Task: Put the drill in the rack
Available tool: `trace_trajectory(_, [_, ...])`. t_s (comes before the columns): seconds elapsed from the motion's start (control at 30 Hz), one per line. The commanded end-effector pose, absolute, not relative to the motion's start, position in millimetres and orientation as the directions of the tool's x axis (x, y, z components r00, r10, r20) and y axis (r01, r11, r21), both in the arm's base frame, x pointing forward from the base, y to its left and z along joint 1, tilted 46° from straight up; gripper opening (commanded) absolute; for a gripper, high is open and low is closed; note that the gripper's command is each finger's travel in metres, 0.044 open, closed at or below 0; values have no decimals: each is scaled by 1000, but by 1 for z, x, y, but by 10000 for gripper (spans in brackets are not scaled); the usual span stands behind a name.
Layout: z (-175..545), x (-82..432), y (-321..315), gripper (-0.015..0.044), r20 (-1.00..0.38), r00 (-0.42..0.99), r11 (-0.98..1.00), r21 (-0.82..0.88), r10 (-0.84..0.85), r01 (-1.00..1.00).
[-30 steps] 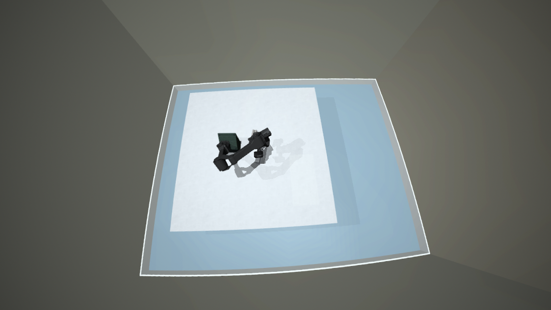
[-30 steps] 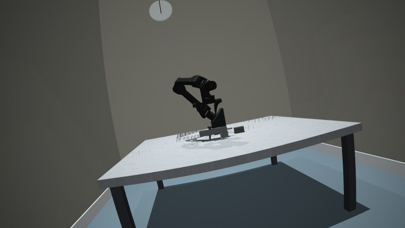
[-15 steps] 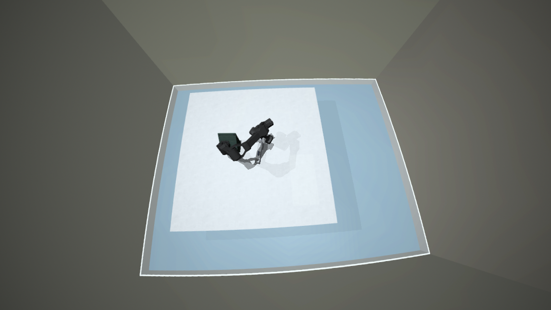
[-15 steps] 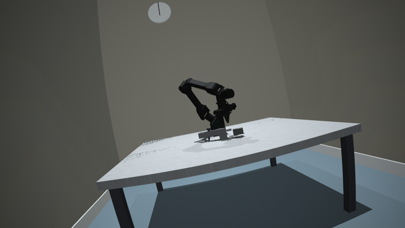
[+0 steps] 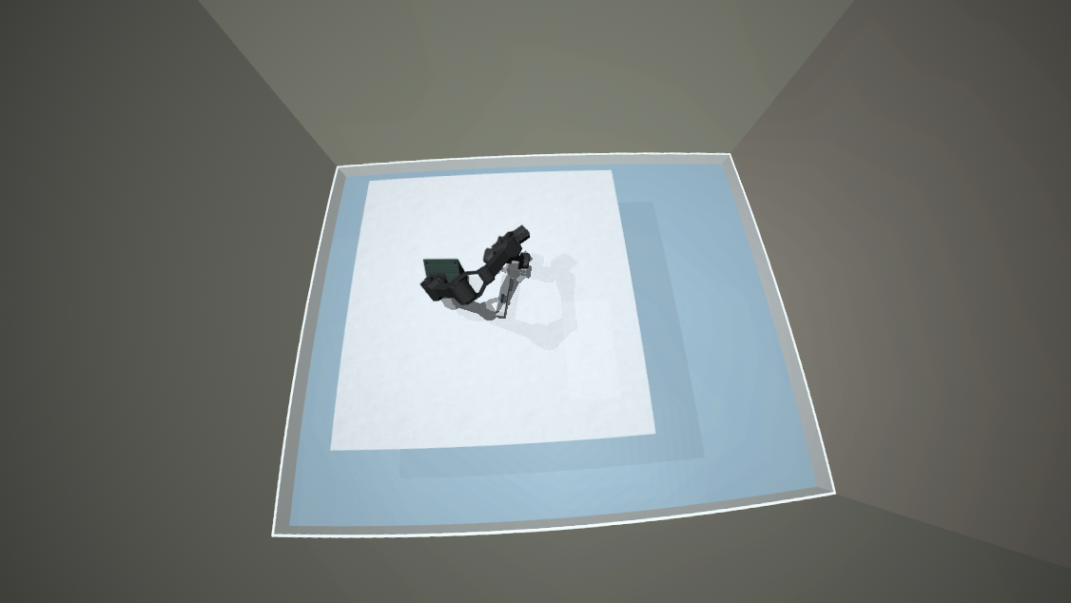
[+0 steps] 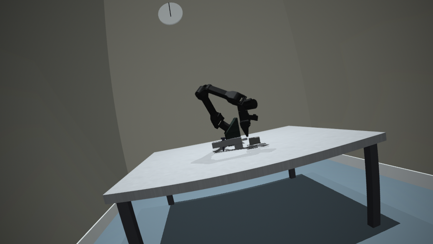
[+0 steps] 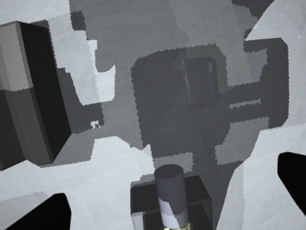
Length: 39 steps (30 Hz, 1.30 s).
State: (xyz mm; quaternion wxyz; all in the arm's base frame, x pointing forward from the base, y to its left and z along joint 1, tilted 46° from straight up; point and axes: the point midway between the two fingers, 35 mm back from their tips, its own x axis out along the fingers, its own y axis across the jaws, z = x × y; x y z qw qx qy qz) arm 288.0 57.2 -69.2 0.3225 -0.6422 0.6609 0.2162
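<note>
The drill (image 6: pixel 244 139) (image 7: pixel 170 193) is a grey cylinder sticking out of one end of the long grey block (image 6: pixel 227 143) (image 7: pixel 140 196) (image 5: pixel 503 305). A yellowish band shows at its base in the wrist view. A small dark key (image 6: pixel 223 138) shows at the top of the long block, and a dark piece shows below the block. The rack (image 6: pixel 254 140) (image 7: pixel 41 98), a short dark grey block, stands beyond the drill's free end. My gripper (image 6: pixel 247 136) (image 7: pixel 176 185) is open and empty above the drill's end, one finger on either side of it in the wrist view. In the top view the arm hides it.
The arm base and its dark green wedge (image 5: pixel 441 267) (image 6: pixel 232 130) stand behind the long block on the white table (image 5: pixel 419 389) (image 6: pixel 169 166). Arm shadows cross the tabletop. A faint rectangular outline (image 7: pixel 200 81) shows in the shadow in the wrist view.
</note>
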Motion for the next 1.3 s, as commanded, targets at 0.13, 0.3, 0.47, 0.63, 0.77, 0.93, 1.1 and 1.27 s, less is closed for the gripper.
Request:
trace_trajectory(0.13, [-72, 288, 56, 440, -706, 31, 77, -120, -707, -990])
trace_trajectory(0.3, [-75, 288, 50, 440, -707, 31, 77, -120, -707, -990])
trace_trajectory(0.47, [-80, 288, 43, 440, -707, 31, 77, -120, -707, -990])
trace_trajectory(0.63, [-84, 288, 36, 440, -707, 31, 76, -120, -707, -990])
trace_trajectory(0.77, [-87, 288, 30, 440, -706, 31, 76, -120, -707, -990])
trace_trajectory(0.93, [-91, 288, 23, 440, -706, 31, 76, -120, -708, -990])
trace_trajectory(1.1, [-94, 287, 16, 440, -705, 31, 76, -120, -709, -990])
trace_trajectory(1.27, [-97, 287, 11, 440, -704, 30, 77, -120, -710, -990])
